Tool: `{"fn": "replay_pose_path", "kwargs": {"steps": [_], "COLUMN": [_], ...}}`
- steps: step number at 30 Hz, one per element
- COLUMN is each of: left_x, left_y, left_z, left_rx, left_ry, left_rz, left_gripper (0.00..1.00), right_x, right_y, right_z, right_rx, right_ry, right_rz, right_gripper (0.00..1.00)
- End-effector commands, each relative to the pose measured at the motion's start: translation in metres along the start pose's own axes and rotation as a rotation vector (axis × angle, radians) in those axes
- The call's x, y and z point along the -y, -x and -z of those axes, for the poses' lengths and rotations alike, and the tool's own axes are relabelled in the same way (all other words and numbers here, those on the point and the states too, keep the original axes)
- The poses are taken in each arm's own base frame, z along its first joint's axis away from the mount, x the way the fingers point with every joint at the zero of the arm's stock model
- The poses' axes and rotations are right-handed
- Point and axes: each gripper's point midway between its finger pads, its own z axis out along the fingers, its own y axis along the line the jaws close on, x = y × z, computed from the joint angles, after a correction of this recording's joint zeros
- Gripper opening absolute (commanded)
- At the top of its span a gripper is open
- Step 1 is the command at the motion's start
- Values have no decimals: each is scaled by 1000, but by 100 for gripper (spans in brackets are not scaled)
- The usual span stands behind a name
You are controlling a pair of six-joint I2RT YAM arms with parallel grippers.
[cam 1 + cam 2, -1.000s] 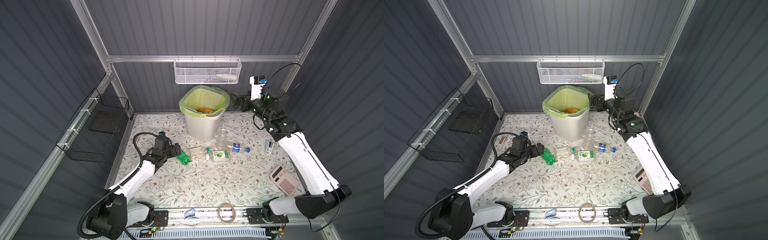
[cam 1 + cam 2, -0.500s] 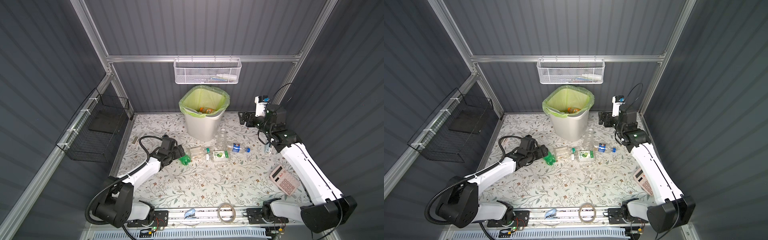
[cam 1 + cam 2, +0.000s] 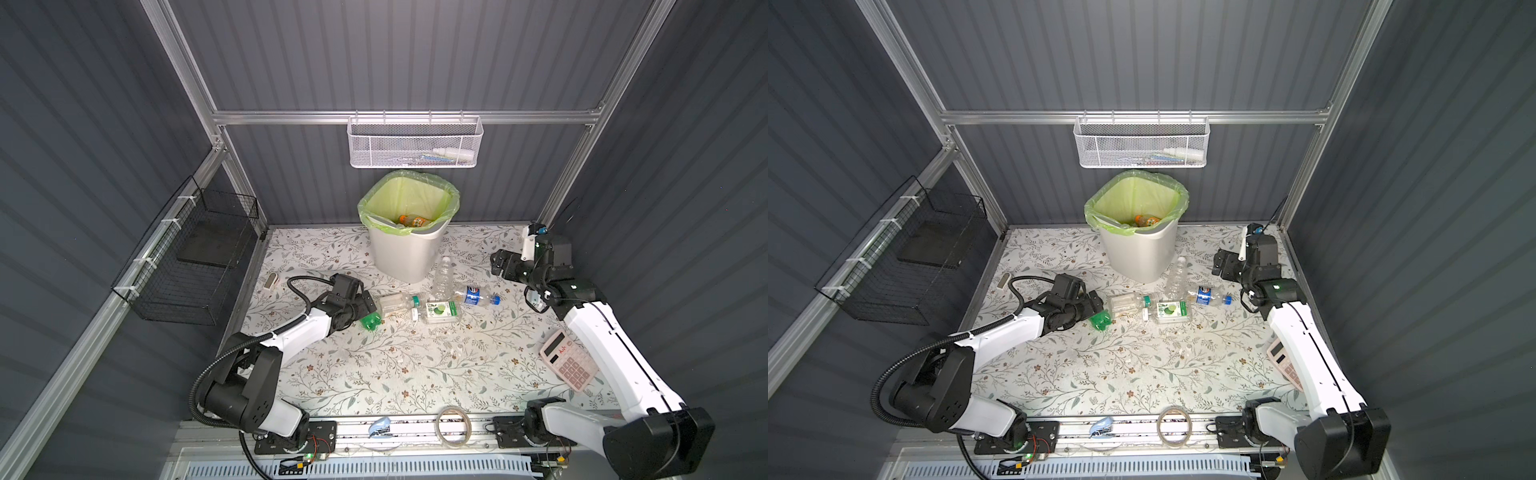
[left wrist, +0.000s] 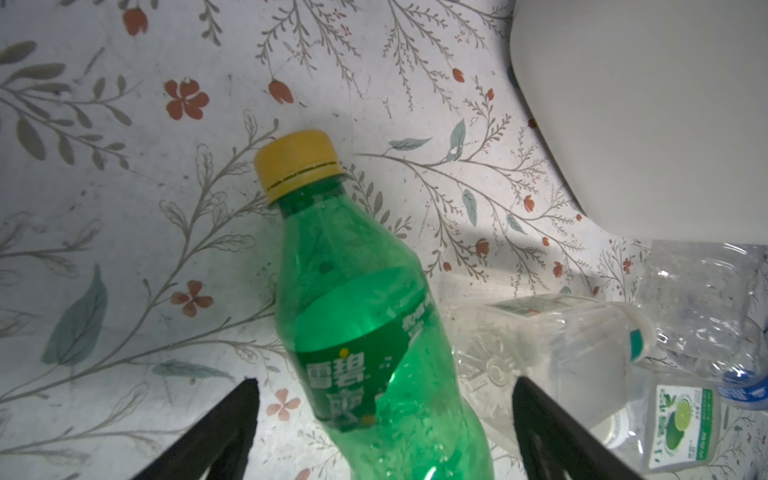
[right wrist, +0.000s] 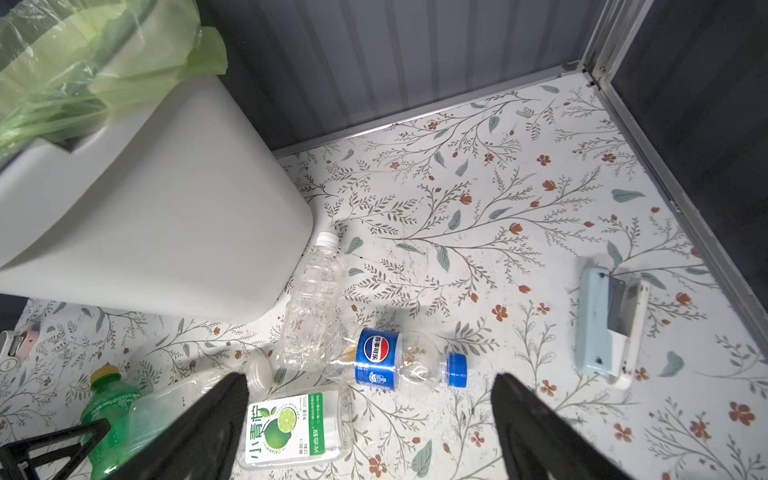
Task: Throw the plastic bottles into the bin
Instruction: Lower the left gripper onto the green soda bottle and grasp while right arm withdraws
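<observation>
On mat: 5 bottles, 1 in bin; L hand, R hand wide.

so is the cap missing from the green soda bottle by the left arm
No, in the left wrist view the green soda bottle lies on the floral mat with a yellow cap on its neck.
</observation>
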Motion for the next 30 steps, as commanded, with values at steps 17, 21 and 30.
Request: {"fn": "replay_pose_path", "kwargs": {"steps": [17,21,30], "left_x": [-3,-4,-10], "left_y": [-1,-1,-5], "left_z": [-18,-17,-13], "left_rx": [-10,-9,-7], "left_ry": [41,43,50], "left_rz": [12,-1,-18], "left_gripper": [77,68,55], "right_x": [7,8,8], "right_y": [-29,-30,-37], "right_z": [-10,-12,-15], "right_rx": [-42,-47,-65], "right_ry": [15,16,19], "right_rz": [-71,-74,-95], "right_gripper": [89,88,86]}}
